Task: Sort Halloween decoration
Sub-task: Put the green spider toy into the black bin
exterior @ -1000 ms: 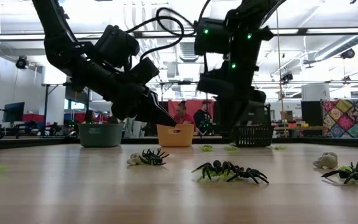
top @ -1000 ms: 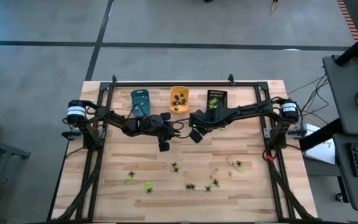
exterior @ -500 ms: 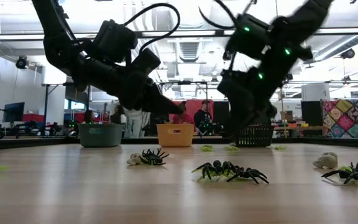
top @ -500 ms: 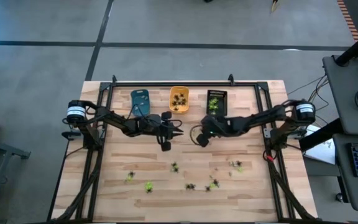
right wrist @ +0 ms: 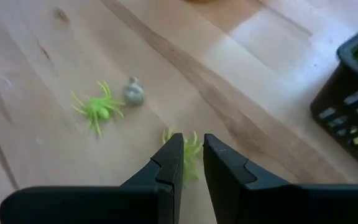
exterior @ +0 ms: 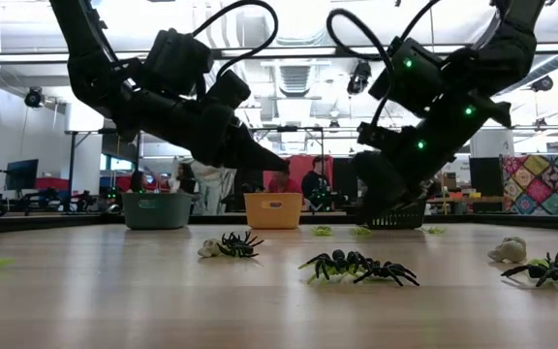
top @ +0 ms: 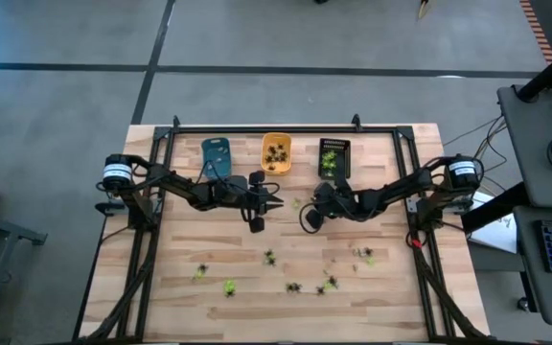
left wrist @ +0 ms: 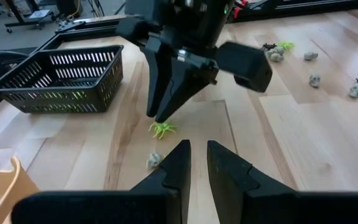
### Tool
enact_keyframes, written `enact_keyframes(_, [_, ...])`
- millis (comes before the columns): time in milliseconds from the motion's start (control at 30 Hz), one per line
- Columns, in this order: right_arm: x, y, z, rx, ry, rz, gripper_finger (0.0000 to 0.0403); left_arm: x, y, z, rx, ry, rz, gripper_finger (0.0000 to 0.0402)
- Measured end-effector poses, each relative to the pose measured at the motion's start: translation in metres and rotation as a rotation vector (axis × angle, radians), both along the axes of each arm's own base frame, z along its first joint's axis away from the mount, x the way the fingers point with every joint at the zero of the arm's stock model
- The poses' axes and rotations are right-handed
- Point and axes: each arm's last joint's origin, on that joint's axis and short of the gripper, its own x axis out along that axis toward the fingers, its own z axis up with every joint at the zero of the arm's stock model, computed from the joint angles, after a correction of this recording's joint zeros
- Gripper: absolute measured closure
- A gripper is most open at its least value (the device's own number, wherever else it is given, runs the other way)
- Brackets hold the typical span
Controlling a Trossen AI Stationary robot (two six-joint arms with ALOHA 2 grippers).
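— Pale wood, the counter. Had either arm shifted?
— The right tool had swung away from the black tray and dropped low over a yellow-green spider, fingers a narrow gap apart, nothing clamped.
— The left tool?
— It stayed mid-counter, fingers likewise slightly apart, empty.
— The spiders?
— Another green spider lay beside a whitish piece; black spiders sat nearer the front.
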Motion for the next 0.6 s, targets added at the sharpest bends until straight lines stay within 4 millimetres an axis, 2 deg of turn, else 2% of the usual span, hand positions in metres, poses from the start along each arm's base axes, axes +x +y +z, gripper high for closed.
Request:
enact_keyframes(100, [0.001,0.001,-0.006,0.003,0.014,0.002,0.0351,0.0,0.0,0.0,0.0,-0.003,0.0,0.0365])
enact_keyframes(300, [0.007,0.008,-0.005,0.045,-0.029,0.088,0.0351,0.0,0.0,0.001,-0.002,-0.007,0.001,0.0365])
enact_keyframes(433, [0.013,0.015,0.0,0.069,-0.085,0.178,0.0351,0.0,0.0,0.001,-0.002,-0.006,0.001,0.0365])
enact_keyframes(600, [0.013,0.017,0.015,0.077,-0.154,0.177,0.0351,0.0,-0.003,0.001,-0.023,-0.008,-0.061,0.0365])
